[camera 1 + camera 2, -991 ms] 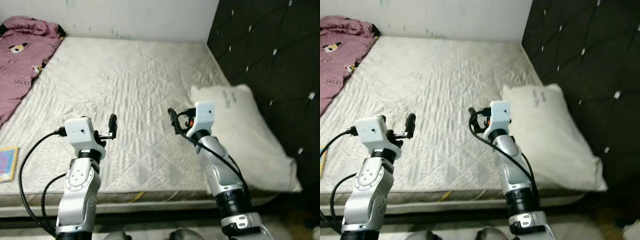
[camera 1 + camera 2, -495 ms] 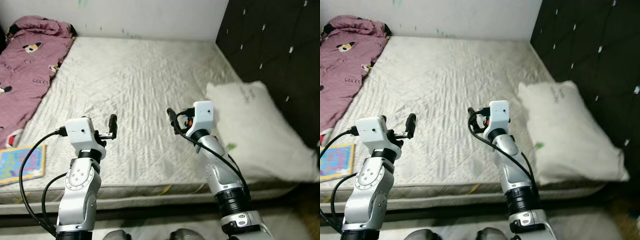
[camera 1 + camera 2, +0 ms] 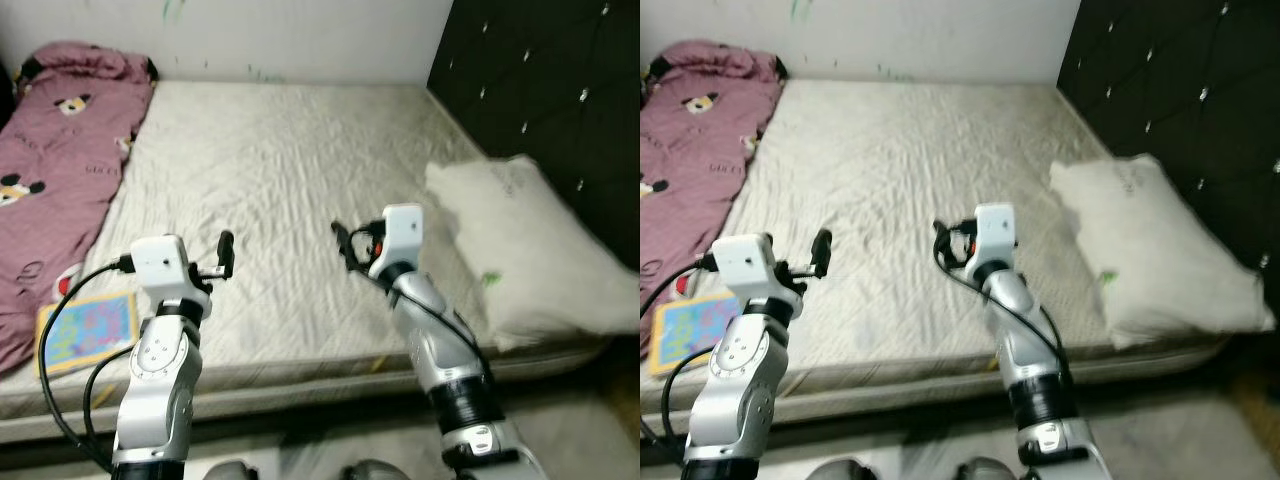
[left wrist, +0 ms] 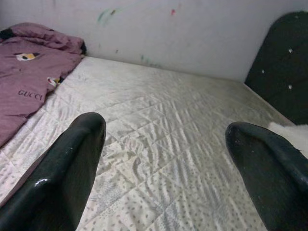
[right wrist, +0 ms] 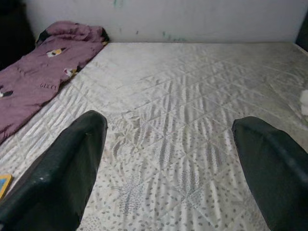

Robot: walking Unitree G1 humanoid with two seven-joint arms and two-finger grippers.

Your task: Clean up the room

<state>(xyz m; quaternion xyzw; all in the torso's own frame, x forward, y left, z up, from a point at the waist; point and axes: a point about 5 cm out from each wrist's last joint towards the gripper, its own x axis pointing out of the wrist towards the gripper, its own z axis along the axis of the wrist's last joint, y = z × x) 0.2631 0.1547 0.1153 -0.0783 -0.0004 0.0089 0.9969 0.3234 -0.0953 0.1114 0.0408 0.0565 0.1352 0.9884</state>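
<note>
The room is not tidy yet. A crumpled pink blanket with cartoon pictures (image 3: 55, 150) lies in a heap along the left side of the big bed with the pale quilted cover (image 3: 290, 170). A thin, bright picture book (image 3: 88, 331) lies flat at the near left edge of the bed, just beside the blanket. A white pillow (image 3: 525, 250) lies on the right side, next to the dark padded headboard (image 3: 550, 90), and one end pokes out past the near edge of the bed. A tiny green speck (image 3: 490, 279) sits on the pillow; I cannot tell what it is.

Both arms are held up in front of the robot, over the near part of the bed. The left hand (image 3: 226, 254) is wide open and holds nothing. The right hand (image 3: 343, 245) is wide open too, and empty. Neither one touches anything. In the wrist views, each hand's two black fingers (image 4: 72, 159) stand far apart with only the bed cover between them.

So I think the job has hardly begun. The blanket, the book and the pillow all look like they need sorting.

The whole view has swung to the left over the last second. Now much more of the blanket shows and the whole book is in sight. The pillow sits further right. The camera turned; the things look to lie where they were. The arms keep the same pose.
</note>
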